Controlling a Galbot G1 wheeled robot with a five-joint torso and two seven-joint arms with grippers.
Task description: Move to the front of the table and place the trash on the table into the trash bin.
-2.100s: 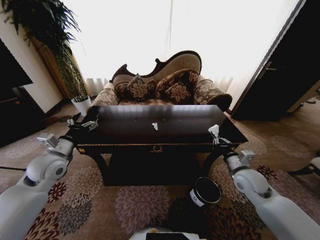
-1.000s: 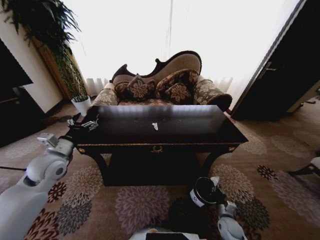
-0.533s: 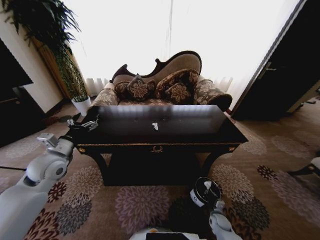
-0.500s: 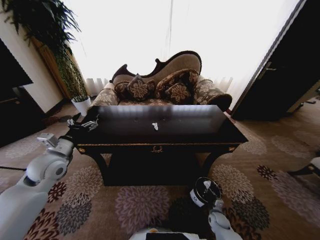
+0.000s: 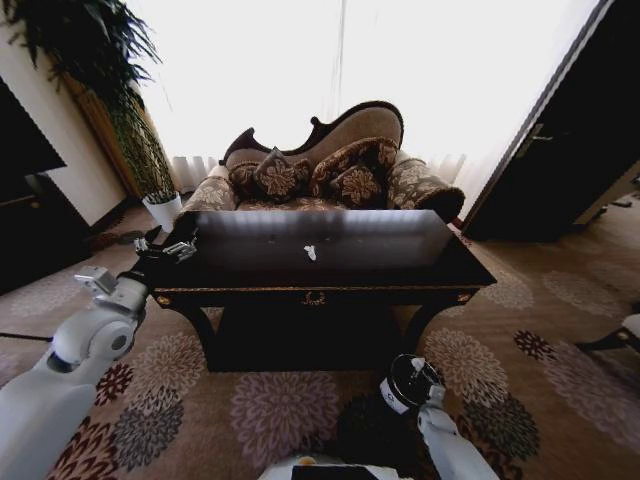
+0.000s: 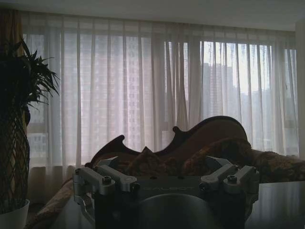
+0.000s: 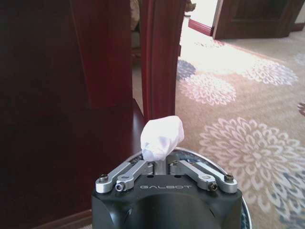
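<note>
The dark glossy table (image 5: pixel 380 255) stands right in front of me. One small white scrap of trash (image 5: pixel 310 252) lies near the middle of its top. On the carpet at the table's front right sits the black trash bin (image 5: pixel 408 384). My right gripper (image 5: pixel 418 372) hangs over the bin's mouth, shut on a crumpled white paper wad (image 5: pixel 416 365). In the right wrist view the wad (image 7: pixel 162 136) sticks up from the right gripper (image 7: pixel 161 160), with the bin's shiny rim (image 7: pixel 209 161) just beyond and a table leg (image 7: pixel 159 57) behind. My left gripper (image 5: pixel 168 243) rests open at the table's left corner.
A patterned sofa (image 5: pixel 320 170) with cushions stands behind the table. A tall plant in a white pot (image 5: pixel 163 208) is at the back left, a dark doorway (image 5: pixel 560 150) at the right. Flowered carpet (image 5: pixel 250 410) lies open around the bin.
My right arm has come down from the table's right corner with the white wad and now holds it over the bin. The left arm has not moved.
</note>
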